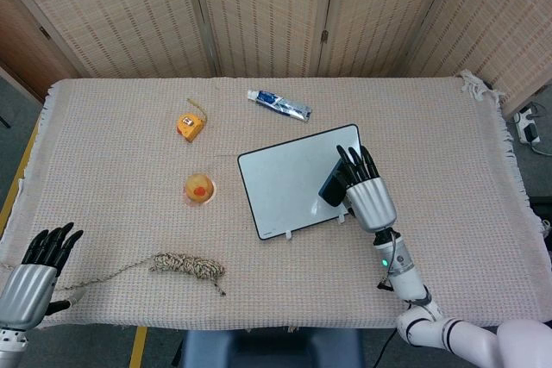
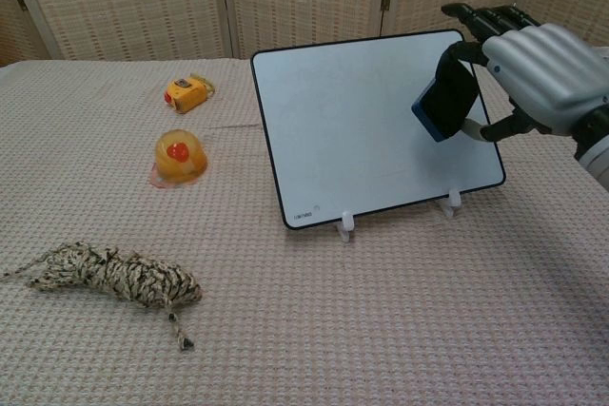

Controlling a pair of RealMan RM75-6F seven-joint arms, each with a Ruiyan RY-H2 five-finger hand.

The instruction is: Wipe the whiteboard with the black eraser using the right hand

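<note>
The black block eraser with a blue base (image 2: 444, 99) sat in the grip of the right hand (image 2: 538, 68), the silver-backed hand with black fingers, whose fingers (image 2: 481, 16) curled over the eraser's top while the thumb came in from below. It was held against, or just off, the right part of the white, black-framed whiteboard (image 2: 362, 121); whether the felt face was actually touching the surface could not be told from either view. The eraser's long axis ran steeply up the board's face, tilted a little to the right, so its broad side faced the open white area to the left. That was the relation the next move turned on: nearly all the board lay leftward of the fingers, so a wipe would likely have to sweep left across it. The board leaned back on two small white clip feet (image 2: 346, 225) and looked light enough to slide under a hard push. The left hand (image 1: 39, 269) rested well apart at the table's near left edge, fingers spread and holding nothing. Further out on the woven beige tablecloth (image 2: 400, 330) lay a coil of speckled rope (image 2: 114, 275), a round orange jelly cup (image 2: 180, 157), a yellow tape measure (image 2: 187, 92) and a toothpaste tube (image 1: 279, 105).
</note>
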